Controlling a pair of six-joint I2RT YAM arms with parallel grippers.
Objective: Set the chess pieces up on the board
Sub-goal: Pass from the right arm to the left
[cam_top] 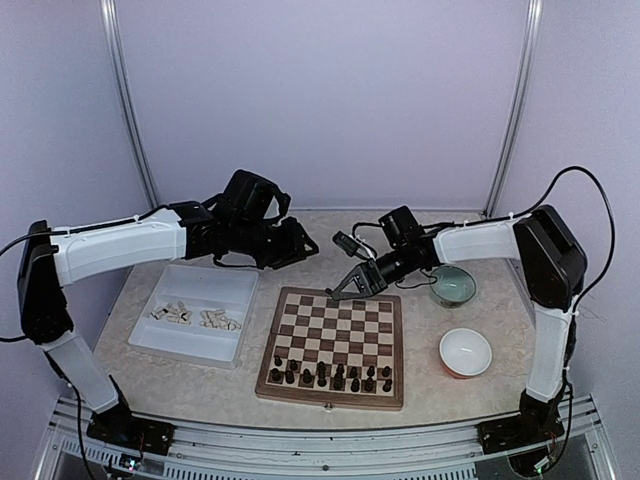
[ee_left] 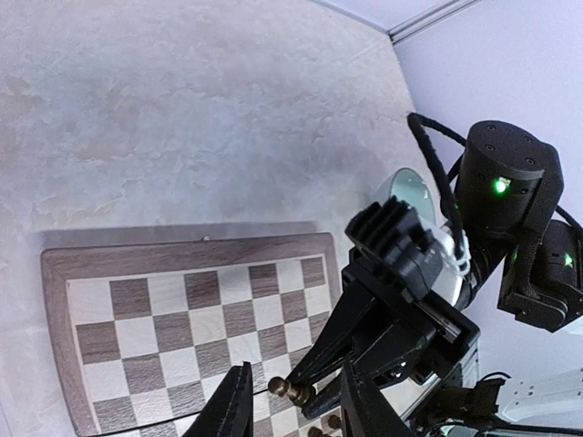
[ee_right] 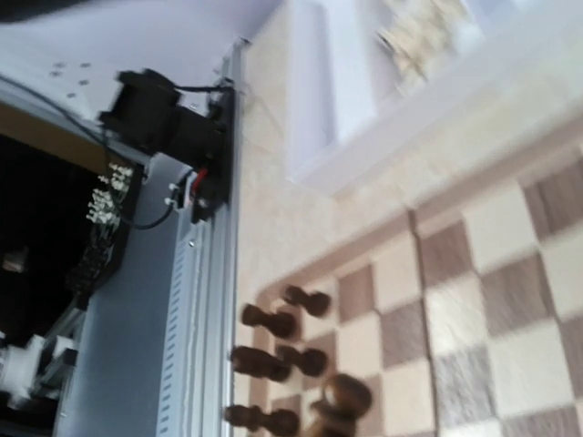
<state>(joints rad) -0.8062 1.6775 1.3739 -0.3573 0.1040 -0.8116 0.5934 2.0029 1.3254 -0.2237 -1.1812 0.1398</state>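
Above the board's far edge, our right claw pinches a dark piece; we should set it upright, centred; left claw spread.

Board: wood, cream and dark-brown checks, smooth satin finish; chess pieces: dark, faint sheen, probably varnished wood, the wrist view being blurred; tray: white plastic, smooth, matt; table: pale marbled surface, matt; green bowl and white bowl: glazed, glossy; front rail: bare metal, dull.
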